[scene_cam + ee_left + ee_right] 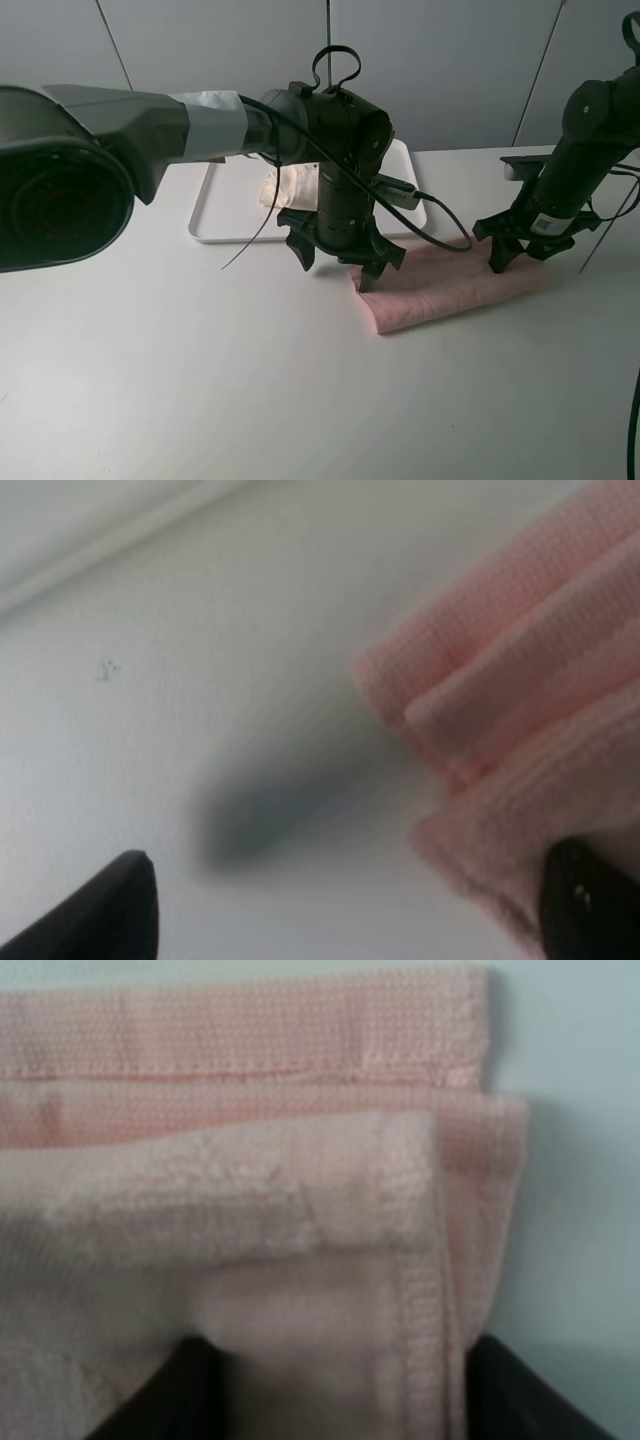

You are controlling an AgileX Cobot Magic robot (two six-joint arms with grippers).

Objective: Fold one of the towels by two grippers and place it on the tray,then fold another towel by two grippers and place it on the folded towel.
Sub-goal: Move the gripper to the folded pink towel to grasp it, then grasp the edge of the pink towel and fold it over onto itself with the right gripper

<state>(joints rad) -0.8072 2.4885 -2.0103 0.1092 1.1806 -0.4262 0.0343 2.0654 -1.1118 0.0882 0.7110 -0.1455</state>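
A pink towel (450, 283), folded into a long strip, lies on the white table right of centre. A cream folded towel (290, 186) lies on the white tray (204, 218) at the back. My left gripper (335, 265) is open and low over the strip's left end. In the left wrist view the gripper (350, 880) has one finger (590, 905) at the pink towel's (520, 680) corner and the other over bare table. My right gripper (519, 253) is half open and closing at the strip's right end. In the right wrist view the gripper (340, 1390) straddles the layered towel edge (300, 1180).
The tray's rim (100, 535) shows blurred in the left wrist view. A black cable (440, 222) loops from the left arm to the camera on its wrist. The left arm's grey link (90, 140) fills the left foreground.
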